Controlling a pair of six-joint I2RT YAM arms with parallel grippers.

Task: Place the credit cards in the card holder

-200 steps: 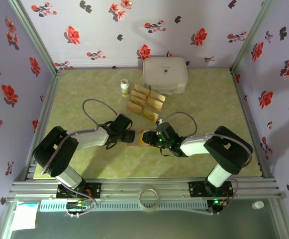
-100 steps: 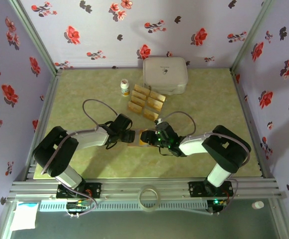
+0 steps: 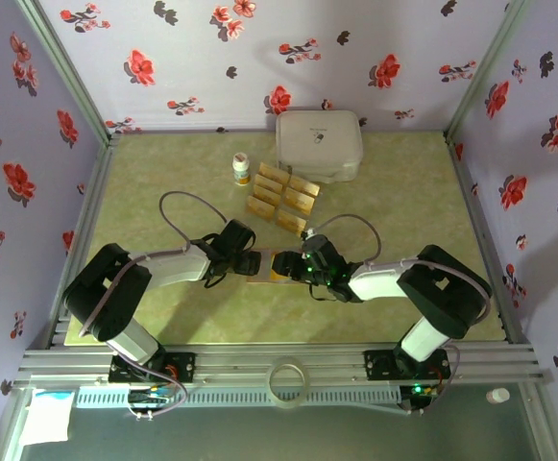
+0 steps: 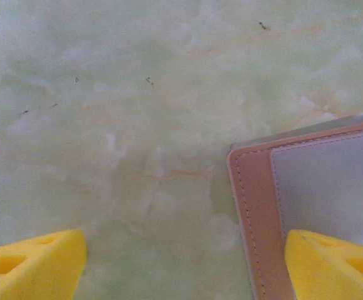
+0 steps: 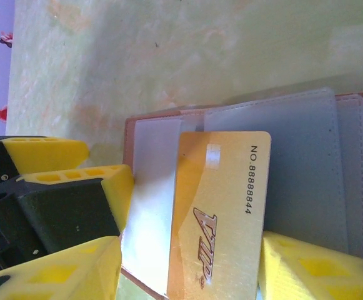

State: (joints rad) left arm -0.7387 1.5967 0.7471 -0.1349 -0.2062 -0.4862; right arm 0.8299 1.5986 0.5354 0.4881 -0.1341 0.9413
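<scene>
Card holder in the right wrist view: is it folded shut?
No, the card holder lies open, grey pockets showing, with a gold card on it.

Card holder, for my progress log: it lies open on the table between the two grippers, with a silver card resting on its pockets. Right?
Not quite: the card is gold, not silver, as the right wrist view shows. The rest holds: the card holder lies open on the table between the left gripper and the right gripper, the card resting on its pockets.

Card holder (image 5: 293, 144): pinkish-tan, lying open, grey pockets up, under right gripper (image 5: 190, 265).
Gold VIP card (image 5: 222, 200): flat on the pockets, between its fingers.
Loose credit cards (image 3: 281, 197): clustered beyond it.
</scene>
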